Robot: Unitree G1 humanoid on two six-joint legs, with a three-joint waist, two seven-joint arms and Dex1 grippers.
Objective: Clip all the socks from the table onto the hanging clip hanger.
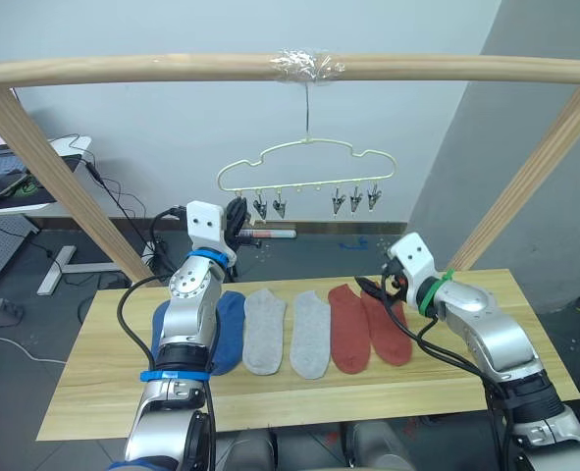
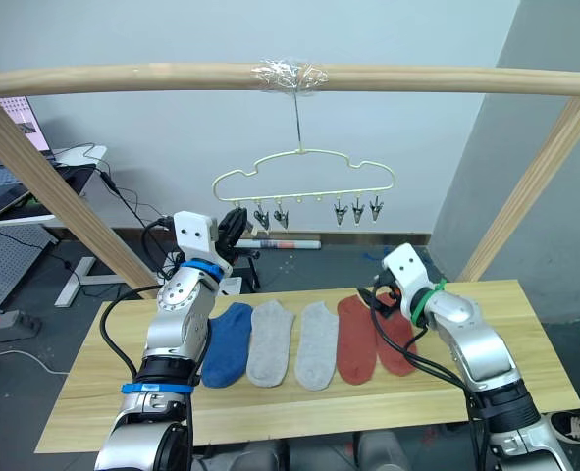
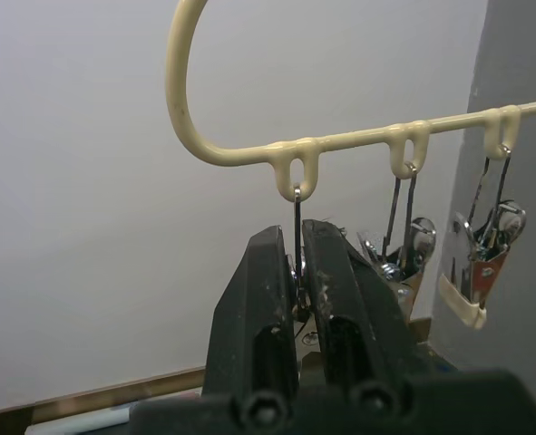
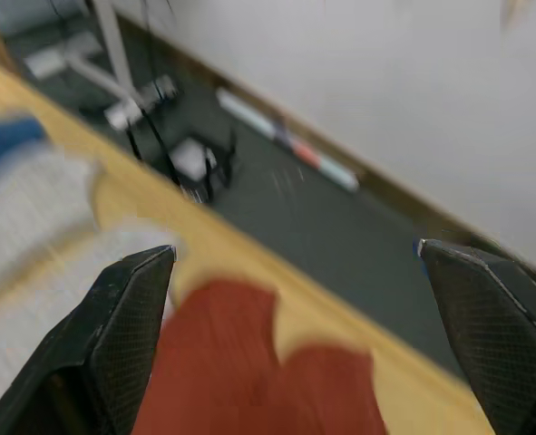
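Six socks (image 2: 290,343) lie in a row along the middle of the table (image 2: 525,388), blue toward its left end, grey in the centre, rust red toward the right. The right gripper (image 4: 295,317), fingers spread wide, hovers over the red pair near the far edge. Beyond, the left gripper (image 3: 297,272) is clenched on the leftmost clip (image 3: 297,213) of the clip hanger (image 2: 304,177) under the wooden pole (image 2: 123,80). Squeezing that clip open and steady before a sock arrives looks key.
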